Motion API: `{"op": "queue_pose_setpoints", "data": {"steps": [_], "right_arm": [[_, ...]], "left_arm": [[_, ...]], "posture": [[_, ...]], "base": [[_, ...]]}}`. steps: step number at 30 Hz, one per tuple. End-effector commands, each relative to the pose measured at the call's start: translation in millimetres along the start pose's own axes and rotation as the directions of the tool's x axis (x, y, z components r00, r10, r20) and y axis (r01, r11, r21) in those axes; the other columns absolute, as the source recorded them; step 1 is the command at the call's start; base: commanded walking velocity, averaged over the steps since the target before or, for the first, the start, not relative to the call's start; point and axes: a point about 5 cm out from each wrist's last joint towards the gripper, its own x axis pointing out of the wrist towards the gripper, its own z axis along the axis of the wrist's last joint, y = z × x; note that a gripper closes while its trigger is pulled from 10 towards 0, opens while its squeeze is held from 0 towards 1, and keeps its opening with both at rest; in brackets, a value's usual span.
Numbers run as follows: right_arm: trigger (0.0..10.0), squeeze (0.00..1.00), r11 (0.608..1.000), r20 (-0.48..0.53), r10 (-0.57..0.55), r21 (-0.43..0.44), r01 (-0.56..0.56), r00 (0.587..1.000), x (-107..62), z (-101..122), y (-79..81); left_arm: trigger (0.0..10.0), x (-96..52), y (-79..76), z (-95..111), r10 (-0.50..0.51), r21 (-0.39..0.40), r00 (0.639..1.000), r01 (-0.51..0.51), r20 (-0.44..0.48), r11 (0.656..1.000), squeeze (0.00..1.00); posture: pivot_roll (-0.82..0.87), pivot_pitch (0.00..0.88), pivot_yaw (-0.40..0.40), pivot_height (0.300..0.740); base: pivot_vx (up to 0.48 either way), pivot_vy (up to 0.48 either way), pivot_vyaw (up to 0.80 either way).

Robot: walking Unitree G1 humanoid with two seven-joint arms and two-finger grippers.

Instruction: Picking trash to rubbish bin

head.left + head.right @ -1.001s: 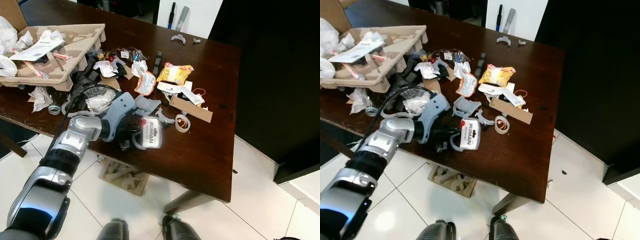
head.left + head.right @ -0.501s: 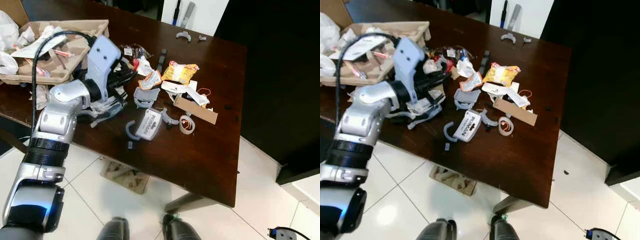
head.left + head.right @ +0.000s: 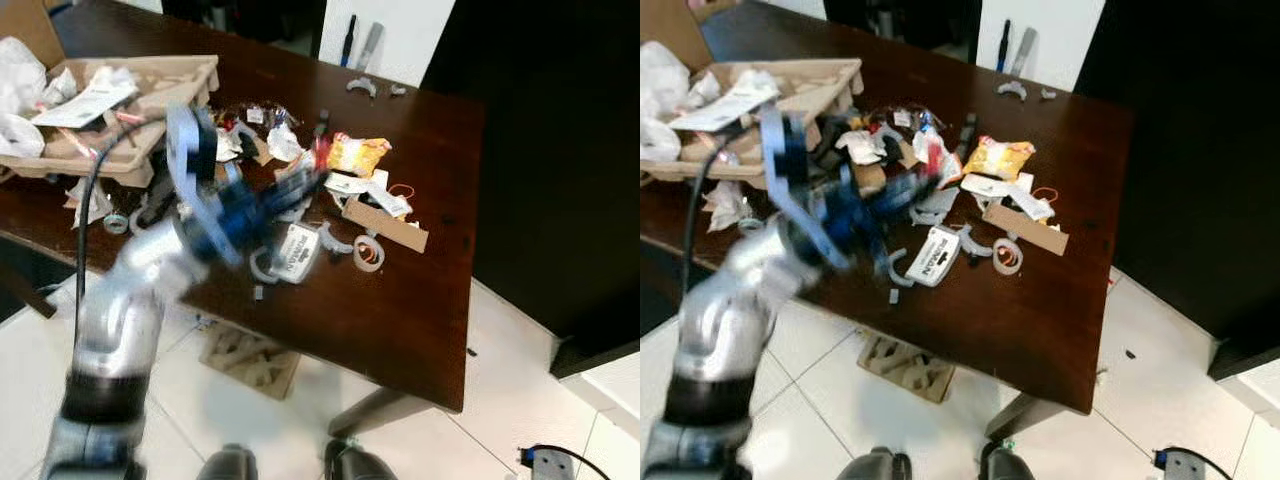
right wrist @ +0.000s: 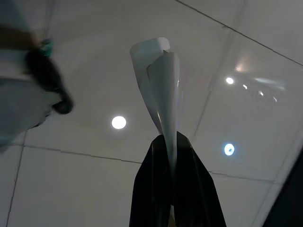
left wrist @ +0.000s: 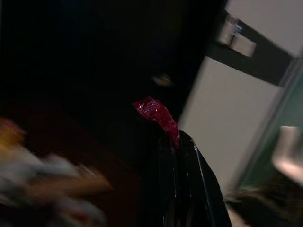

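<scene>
Blurred, left gripper (image 3: 318,172) hangs above the littered dark wooden table (image 3: 400,300), fingers (image 5: 176,184) pinched on a red wrapper scrap (image 5: 158,116), to the left of the yellow snack bag (image 3: 355,153) and white label packet (image 3: 296,253). Right gripper (image 4: 171,156) clamps a white curled paper piece (image 4: 161,80) over the tiled floor (image 4: 71,189).

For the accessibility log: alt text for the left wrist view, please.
Blurred, dark view along the left gripper, whose jaws are shut on a crumpled red wrapper. A pale wall lies beyond, and smeared litter shows to one side.
</scene>
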Motion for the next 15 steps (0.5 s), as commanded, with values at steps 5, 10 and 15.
{"op": "queue_pose_setpoints", "data": {"steps": [5, 10, 15], "right_arm": [[10.0, 0.0, 0.996, -0.025, 0.041, -0.076, -0.043, 0.999, 0.2, -3.6, 14.3], [10.0, 0.0, 0.977, -0.034, 0.096, -0.19, -0.1, 0.995, -0.2, -4.9, 27.5], [10.0, 0.0, 0.942, -0.081, 0.145, -0.293, -0.162, 0.986, -2.7, -19.4, 42.5]], "left_arm": [[10.0, -3.4, -5.5, -4.2, 0.018, -0.061, 1.0, -0.018, -0.005, 0.998, 0.0], [10.0, -10.1, -3.4, -15.8, 0.057, -0.092, 0.996, -0.063, -0.064, 0.994, 0.0], [10.0, -15.4, -11.3, -29.9, 0.082, -0.133, 0.994, -0.092, -0.079, 0.987, 0.0]], "posture": [[0.15, 0.142, -0.056, 0.74], [0.15, 0.14, -0.059, 0.74], [0.13, 0.143, -0.064, 0.74]], "base": [[-0.239, 0.0, 0.0], [-0.398, 0.0, 0.0], [-0.445, 0.0, 0.0]]}}
